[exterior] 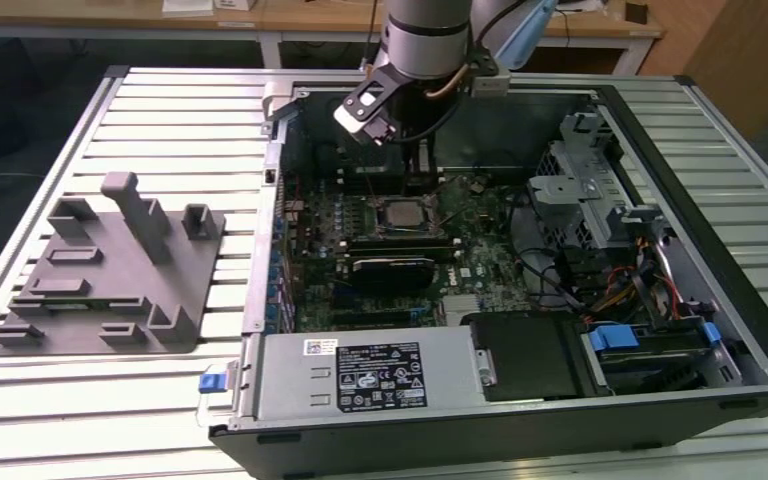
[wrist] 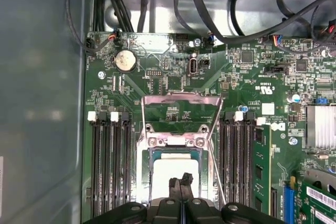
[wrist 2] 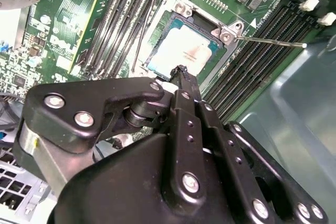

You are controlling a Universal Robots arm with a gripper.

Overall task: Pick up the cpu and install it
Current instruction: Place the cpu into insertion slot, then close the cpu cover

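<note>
The cpu (wrist 2: 186,51) lies flat in the open socket (wrist: 173,141) of the computer's board. The jaws are pinched narrow, holding nothing, with their tips over the chip's edge. Seating it well likely calls for square corners, gentle pressure and no sideways push.

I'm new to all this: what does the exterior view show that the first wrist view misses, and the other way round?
Exterior view's extras: the grey fixture on the slatted table, the whole open computer case beside it, and the arm reaching in from above. First wrist view's extras: the round coin battery and a close look at the gripper, tips shut, right over the chip. Shared: the green motherboard and the cpu lying in its socket.
</note>
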